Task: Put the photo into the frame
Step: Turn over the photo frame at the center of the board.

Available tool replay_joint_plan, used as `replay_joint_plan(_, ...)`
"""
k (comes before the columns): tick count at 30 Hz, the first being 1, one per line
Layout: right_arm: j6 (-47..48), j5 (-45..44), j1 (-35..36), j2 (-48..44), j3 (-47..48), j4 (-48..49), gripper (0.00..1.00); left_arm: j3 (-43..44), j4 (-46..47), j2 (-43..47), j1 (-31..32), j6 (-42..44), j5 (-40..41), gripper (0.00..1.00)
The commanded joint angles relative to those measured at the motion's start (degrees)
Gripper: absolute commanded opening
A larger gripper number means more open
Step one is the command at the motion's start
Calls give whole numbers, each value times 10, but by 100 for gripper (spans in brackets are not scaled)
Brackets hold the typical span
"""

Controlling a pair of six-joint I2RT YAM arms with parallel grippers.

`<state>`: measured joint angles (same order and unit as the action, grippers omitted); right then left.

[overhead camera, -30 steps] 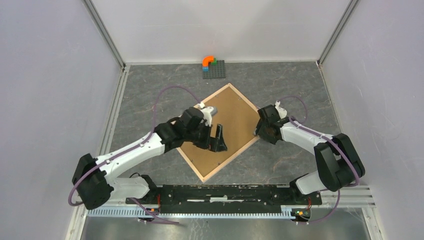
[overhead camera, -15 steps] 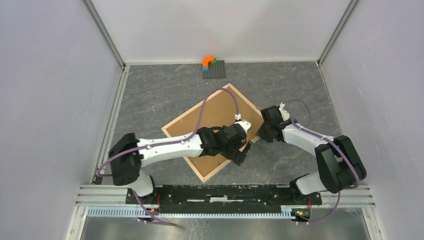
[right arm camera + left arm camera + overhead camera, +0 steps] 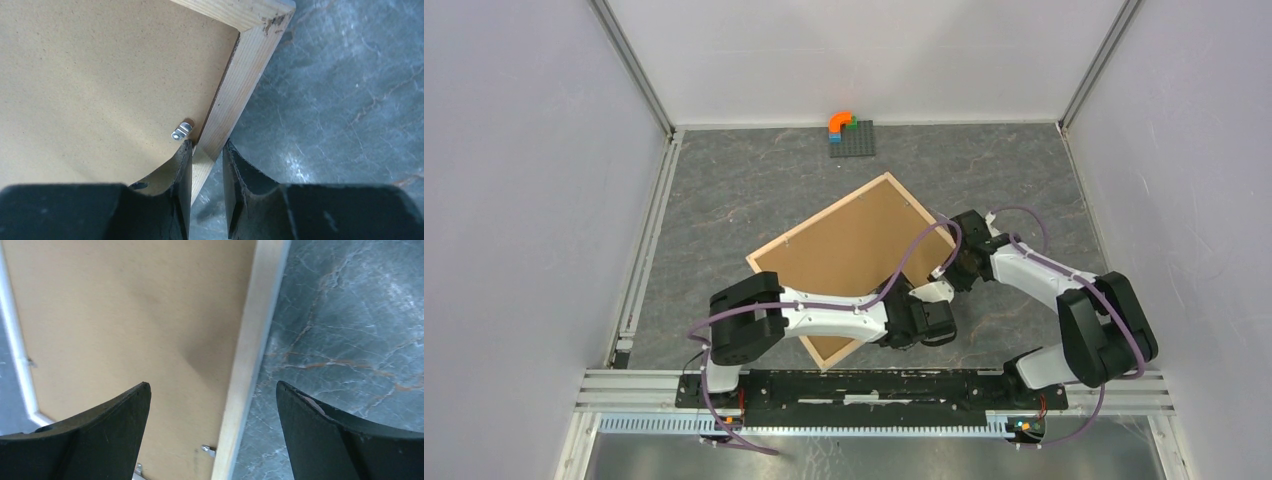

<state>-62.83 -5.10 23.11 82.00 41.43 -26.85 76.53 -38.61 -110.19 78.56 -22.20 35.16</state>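
Observation:
The frame [image 3: 817,218] of pale wood lies flat on the grey table, turned like a diamond, with a brown backing board [image 3: 854,245] filling it. The photo is hidden. My right gripper [image 3: 952,270] sits at the frame's right corner. In the right wrist view the right gripper [image 3: 207,145] is shut on the frame's rail [image 3: 240,75], just below a small metal tab [image 3: 182,131]. My left gripper [image 3: 932,324] hovers at the lower right rail. In the left wrist view the left gripper [image 3: 212,385] is open and astride the rail [image 3: 255,340].
A grey brick baseplate [image 3: 852,140] with an orange, green and blue piece stands at the back wall. The left arm's purple cable [image 3: 914,255] arches over the board. White walls close both sides, and a metal rail [image 3: 864,385] runs along the near edge.
The left arm has swung from over the board to the frame's lower right rail, still open. The right gripper's fingers have closed onto the rail near the right corner.

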Motion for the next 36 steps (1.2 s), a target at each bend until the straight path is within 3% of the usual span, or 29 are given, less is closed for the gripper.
replay_joint_plan(1, -1, 46, 3, -42, 32, -51, 0, 2, 4, -11, 29, 58, 129, 100)
replay_joint_plan(4, -14, 50, 2, -68, 28, -40, 0, 6, -4, -32, 39, 81, 148, 100)
replay_joint_plan(13, -36, 94, 2, -97, 29, -35, 0, 21, -41, -89, 71, 120, 300, 97)
replay_joint_plan(22, -26, 85, 2, -126, 24, -40, 0, 19, -103, -43, 72, 83, 368, 43)
replay_joint_plan(23, -20, 81, 2, -133, 27, -38, 6, 23, -115, -36, 72, 81, 368, 36)
replay_joint_plan(25, 15, 66, 3, -154, 37, -20, 33, 37, -148, -21, 72, 71, 366, 26)
replay_joint_plan(27, 62, 33, 3, -180, 60, -19, 49, 54, -178, -1, 72, 63, 364, 16)
replay_joint_plan(30, 144, -57, 2, -207, 145, -62, 58, 87, -200, 36, 72, 76, 357, 2)
replay_joint_plan(34, 363, -102, 3, -241, 301, -91, 61, 154, -201, 79, 67, 131, 302, 2)
replay_joint_plan(36, 430, -119, 3, -284, 345, -74, 70, 201, -201, 96, 62, 155, 249, 2)
